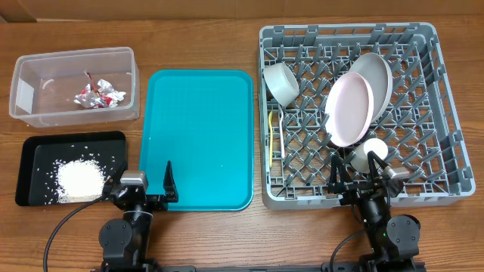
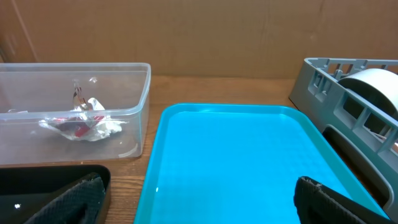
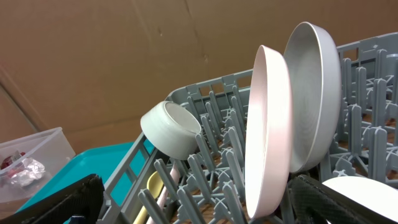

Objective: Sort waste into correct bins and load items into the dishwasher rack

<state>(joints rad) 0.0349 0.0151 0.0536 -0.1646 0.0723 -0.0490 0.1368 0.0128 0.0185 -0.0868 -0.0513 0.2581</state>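
Overhead and wrist views of the sorting table.

**Left side.** The tub (image 1: 74,85) stands far and holds the wrapper (image 1: 98,94). The black tray (image 1: 38,151), near, holds the rice (image 1: 79,180).

**Centre.** The teal tray (image 1: 200,140) lies between the bins and the rack (image 1: 427,113).

**Right side.** In the rack, the bowl (image 3: 171,130) lies tipped on its side at the far left. The white plate (image 3: 267,137) and grey plate (image 3: 314,93) stand on edge between the pegs, the white one nearer. Yellow cutlery (image 1: 274,136) lies along the left wall, and the cup (image 1: 370,155) sits at the near edge.

**Grippers.** The left gripper (image 2: 205,202) hangs at the teal tray's near-left corner, jaws spread wide and holding nothing. The right gripper (image 3: 193,202) sits at the rack's near edge, jaws likewise wide and gripping nothing. The cup is just beside its right finger (contact cannot be told).
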